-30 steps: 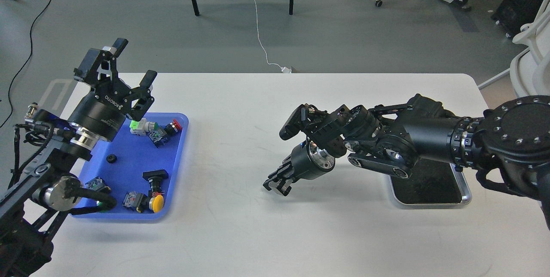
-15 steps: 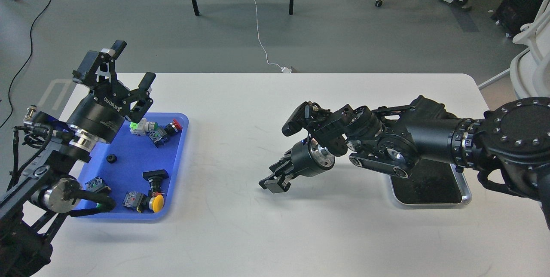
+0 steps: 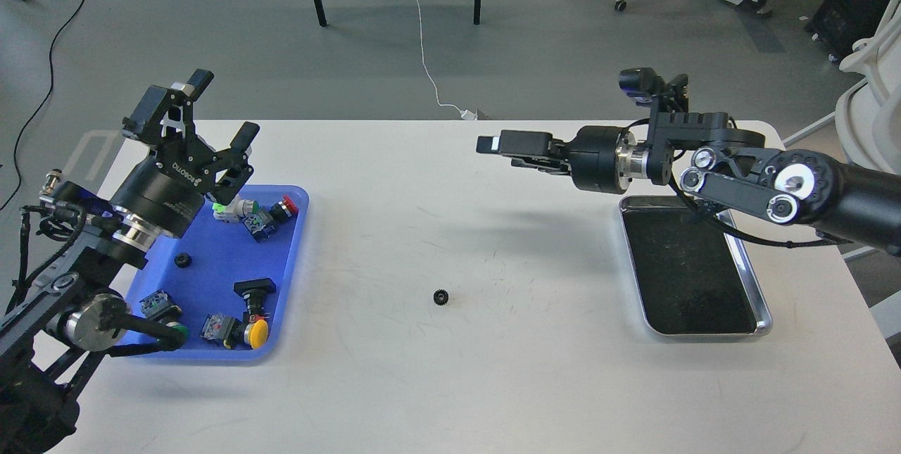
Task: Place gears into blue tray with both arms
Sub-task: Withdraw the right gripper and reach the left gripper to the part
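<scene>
One small black gear [image 3: 441, 296] lies on the white table near its middle. Another gear [image 3: 183, 260] rests inside the blue tray [image 3: 292, 250] at the left, among several push-button switches. My left gripper [image 3: 224, 105] hangs open and empty above the tray's far edge. My right gripper [image 3: 493, 144] is raised over the table's far right half, pointing left, well above and to the right of the loose gear. It is seen side-on, its fingers overlap, and nothing shows between them.
A silver tray with a black liner [image 3: 764, 313] sits at the right under my right forearm. Switches with red, green and yellow caps fill the blue tray's far and near ends. Chair legs and a white cable are on the floor beyond the table.
My right gripper rose from the table's middle and swung back to the right, leaving a gear on the table where it had been. The left arm barely moved.
</scene>
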Action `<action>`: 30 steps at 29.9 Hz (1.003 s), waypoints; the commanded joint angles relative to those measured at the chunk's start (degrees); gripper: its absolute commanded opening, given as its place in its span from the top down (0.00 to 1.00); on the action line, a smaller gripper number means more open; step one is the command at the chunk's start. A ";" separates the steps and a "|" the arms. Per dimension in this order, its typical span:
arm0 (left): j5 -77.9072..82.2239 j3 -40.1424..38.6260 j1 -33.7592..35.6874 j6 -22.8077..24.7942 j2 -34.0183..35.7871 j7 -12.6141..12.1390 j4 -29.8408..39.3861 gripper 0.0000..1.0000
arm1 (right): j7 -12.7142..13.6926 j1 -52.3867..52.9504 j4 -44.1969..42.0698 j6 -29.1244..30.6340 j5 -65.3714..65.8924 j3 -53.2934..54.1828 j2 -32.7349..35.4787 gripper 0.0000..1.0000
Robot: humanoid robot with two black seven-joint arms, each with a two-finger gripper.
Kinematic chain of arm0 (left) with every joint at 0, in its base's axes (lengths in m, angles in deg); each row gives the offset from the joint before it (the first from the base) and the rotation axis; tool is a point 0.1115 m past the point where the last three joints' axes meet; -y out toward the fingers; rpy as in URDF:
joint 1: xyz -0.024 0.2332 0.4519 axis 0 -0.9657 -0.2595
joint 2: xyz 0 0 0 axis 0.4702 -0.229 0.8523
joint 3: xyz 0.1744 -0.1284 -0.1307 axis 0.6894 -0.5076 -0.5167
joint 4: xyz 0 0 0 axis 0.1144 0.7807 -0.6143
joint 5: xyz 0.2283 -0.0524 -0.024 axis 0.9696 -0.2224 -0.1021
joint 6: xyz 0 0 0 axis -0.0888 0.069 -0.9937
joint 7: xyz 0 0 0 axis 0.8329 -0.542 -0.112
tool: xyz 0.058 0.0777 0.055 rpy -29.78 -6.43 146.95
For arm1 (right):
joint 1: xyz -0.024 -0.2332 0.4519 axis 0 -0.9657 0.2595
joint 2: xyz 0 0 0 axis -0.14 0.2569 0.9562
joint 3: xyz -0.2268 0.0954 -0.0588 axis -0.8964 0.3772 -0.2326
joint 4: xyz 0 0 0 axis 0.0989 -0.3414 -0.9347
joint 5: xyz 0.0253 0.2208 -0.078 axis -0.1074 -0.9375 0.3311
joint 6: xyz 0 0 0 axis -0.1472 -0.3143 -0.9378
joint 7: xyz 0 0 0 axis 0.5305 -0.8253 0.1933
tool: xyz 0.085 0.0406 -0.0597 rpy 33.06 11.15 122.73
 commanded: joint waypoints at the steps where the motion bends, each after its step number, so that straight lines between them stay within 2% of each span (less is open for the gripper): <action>1: 4.37 0.16 0.01 -0.04 -0.57 0.98 1.25 0.02 | -0.01 -10.23 2.25 0.48 -11.78 9.62 4.87 0.05; 5: 16.67 1.12 0.01 -0.04 -0.75 1.86 3.71 0.02 | -0.01 -23.50 4.53 1.35 -16.45 23.67 8.21 0.05; 9: 30.19 7.00 1.23 -0.04 -0.13 3.87 6.17 0.02 | -0.01 -37.30 6.12 7.05 -22.68 36.43 10.23 0.05; 15: 57.87 14.47 7.81 -0.13 0.13 3.93 7.93 0.02 | -0.01 -51.47 8.23 12.34 -24.19 49.45 11.21 0.04; 23: 86.55 35.65 25.83 -0.31 -0.66 3.93 5.48 0.02 | -0.01 -56.41 8.23 12.78 -24.19 53.24 11.12 0.04; 30: 88.35 48.83 37.08 -0.13 -6.37 3.93 -4.01 0.04 | -0.01 -56.41 8.14 12.43 -24.19 53.86 11.03 0.04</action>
